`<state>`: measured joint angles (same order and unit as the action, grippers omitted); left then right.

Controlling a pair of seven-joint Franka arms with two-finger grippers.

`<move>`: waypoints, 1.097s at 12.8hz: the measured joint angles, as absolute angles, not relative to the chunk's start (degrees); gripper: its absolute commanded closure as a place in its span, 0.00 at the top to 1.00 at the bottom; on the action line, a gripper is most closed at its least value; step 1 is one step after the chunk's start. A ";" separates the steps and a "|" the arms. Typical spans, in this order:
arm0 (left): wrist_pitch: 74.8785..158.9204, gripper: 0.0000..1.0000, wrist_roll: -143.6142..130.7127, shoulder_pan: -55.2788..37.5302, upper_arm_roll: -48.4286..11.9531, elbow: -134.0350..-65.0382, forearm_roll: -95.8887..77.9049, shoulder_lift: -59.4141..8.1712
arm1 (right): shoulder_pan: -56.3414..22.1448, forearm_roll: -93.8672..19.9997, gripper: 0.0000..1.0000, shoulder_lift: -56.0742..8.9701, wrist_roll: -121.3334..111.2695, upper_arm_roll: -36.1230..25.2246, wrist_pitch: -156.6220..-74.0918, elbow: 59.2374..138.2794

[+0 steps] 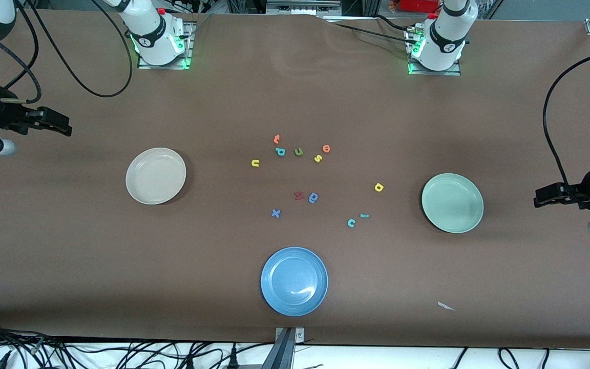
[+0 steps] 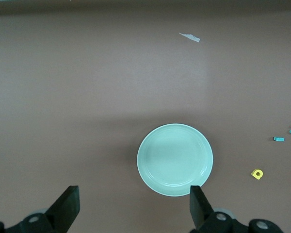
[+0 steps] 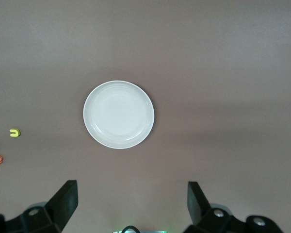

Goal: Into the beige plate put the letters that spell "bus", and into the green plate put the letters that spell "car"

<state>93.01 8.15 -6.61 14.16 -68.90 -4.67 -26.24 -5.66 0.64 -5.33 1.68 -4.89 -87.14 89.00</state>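
- Front cam: high, across table (image 1: pixel 69 246) from robot bases, looks down on whole tabletop.
- Left wrist cam: well up, looks straight down past its own fingers (image 2: pixel 200 204) onto green plate (image 2: pixel 175 159); shares plate (image 1: pixel 452 202) w/ front.
- Right wrist cam: same setup, fingers (image 3: pixel 196 200) at frame edge, over beige plate (image 3: pixel 119 114); shared w/ front (image 1: pixel 155 176).

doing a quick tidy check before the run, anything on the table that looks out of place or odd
One thing: a small white scrap, like torn paper, lies on the brown table nearer the front camera than the green plate, toward the left arm's end. It belongs with neither the letters nor the plates.
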 measured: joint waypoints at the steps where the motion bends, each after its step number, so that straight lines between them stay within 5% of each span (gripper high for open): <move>1: 93.01 1.00 7.81 -6.80 14.02 -68.93 -4.69 -26.23 | -5.65 0.64 1.00 -5.33 1.68 -4.89 -87.14 89.00; 14: 88.81 1.00 4.67 -7.67 13.73 -69.06 -4.70 -26.10 | -5.66 0.64 1.00 -5.33 1.69 -4.88 -87.14 89.00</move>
